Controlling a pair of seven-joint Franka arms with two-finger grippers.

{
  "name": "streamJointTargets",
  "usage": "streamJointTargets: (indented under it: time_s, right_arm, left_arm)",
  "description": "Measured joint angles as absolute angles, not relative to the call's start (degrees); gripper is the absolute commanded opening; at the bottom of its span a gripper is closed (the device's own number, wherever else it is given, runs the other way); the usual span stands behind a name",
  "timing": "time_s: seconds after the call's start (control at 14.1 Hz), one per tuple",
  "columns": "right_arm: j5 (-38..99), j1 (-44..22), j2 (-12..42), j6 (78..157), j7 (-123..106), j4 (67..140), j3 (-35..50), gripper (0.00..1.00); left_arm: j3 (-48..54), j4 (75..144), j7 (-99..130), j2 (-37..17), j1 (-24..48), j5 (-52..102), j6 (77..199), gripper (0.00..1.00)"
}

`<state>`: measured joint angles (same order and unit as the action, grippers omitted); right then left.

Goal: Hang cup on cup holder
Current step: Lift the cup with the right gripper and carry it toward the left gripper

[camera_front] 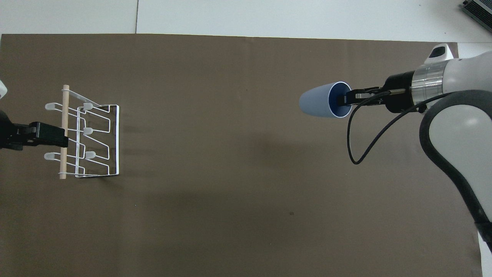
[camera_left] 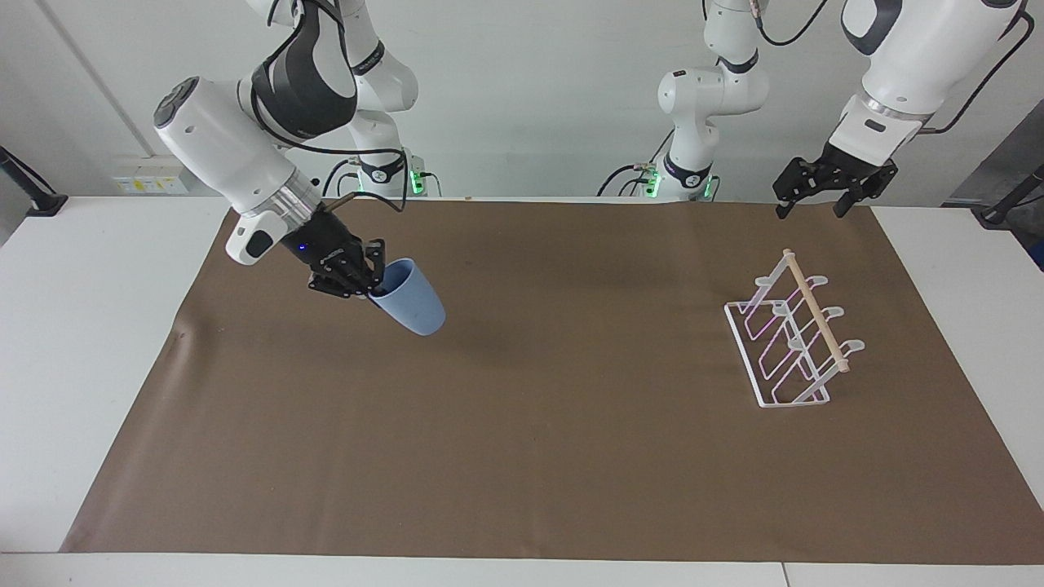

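— Where's the cup (camera_left: 409,307)?

— In the air over the brown mat (camera_left: 522,456) toward my right arm's end, tipped on its side, base aimed at the cup holder (camera_left: 791,338). My right gripper (camera_left: 369,283) is pinched on its rim, one finger inside.

— And the holder?

— Well apart, at the left arm's end. My left gripper (camera_left: 816,202) waits above the mat's edge near it, fingers apart.

— What worries you?

— A rim pinch is thin; I reckon a swing could twist the cup loose, or its mouth could miss a slanted peg.
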<state>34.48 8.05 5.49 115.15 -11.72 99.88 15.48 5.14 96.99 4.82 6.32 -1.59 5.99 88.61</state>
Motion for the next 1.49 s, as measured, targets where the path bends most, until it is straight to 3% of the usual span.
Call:
streamJointTargets:
  time_s: [0.35, 0.64, 1.21, 1.49]
  right_arm:
    - [48.95, 7.81, 5.35, 115.15, -11.72, 98.9, 22.6, 0.0]
    - [56.31, 7.86, 4.96, 116.42, -8.99, 98.88, 26.58, 0.0]
    - [57.17, 6.76, 5.08, 137.44, 3.31, 100.1, 39.59, 0.0]
    - [57.17, 6.34, 5.09, 142.25, 5.83, 101.21, 43.48, 0.0]
  left_arm:
    - [4.97, 97.9, 16.55, 6.96, -4.66, 21.9, 87.85, 1.0]
    - [4.97, 102.88, 32.51, 9.05, -5.49, 34.39, 92.16, 1.0]
    - [7.14, 107.59, 77.07, 11.46, -4.57, 50.47, 105.74, 1.0]
    - [7.7, 109.38, 84.71, 11.5, -3.2, 54.24, 112.43, 1.0]
